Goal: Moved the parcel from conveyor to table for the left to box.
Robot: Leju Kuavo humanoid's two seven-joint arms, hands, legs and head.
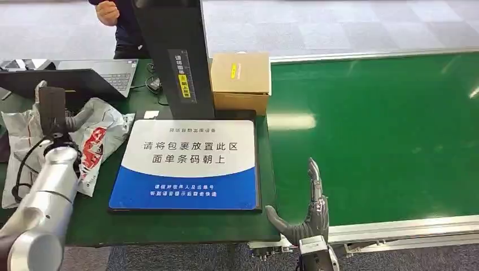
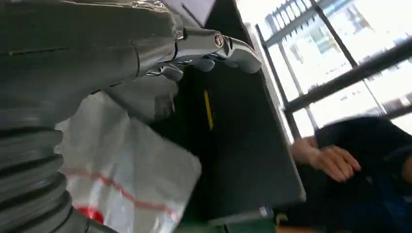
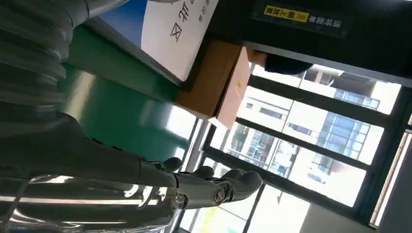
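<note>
The parcel (image 1: 104, 132), a white-grey plastic mailer with red print, lies crumpled on the green table's left side, beside the blue and white placement mat (image 1: 186, 164). My left hand (image 1: 53, 110) hovers over the parcel's left part. In the left wrist view its fingers (image 2: 228, 46) stretch out straight above the parcel (image 2: 126, 174) and hold nothing. My right hand (image 1: 310, 209) stands open near the front edge of the green conveyor (image 1: 373, 135), fingers pointing away and thumb spread toward the table. The right wrist view shows the same hand (image 3: 145, 184) empty.
A black scanner stand (image 1: 175, 51) rises behind the mat, with a cardboard box (image 1: 240, 79) to its right. A laptop (image 1: 107, 73) sits at the back left. A person (image 1: 116, 22) stands behind the table. Another grey bag (image 1: 17, 135) lies under my left arm.
</note>
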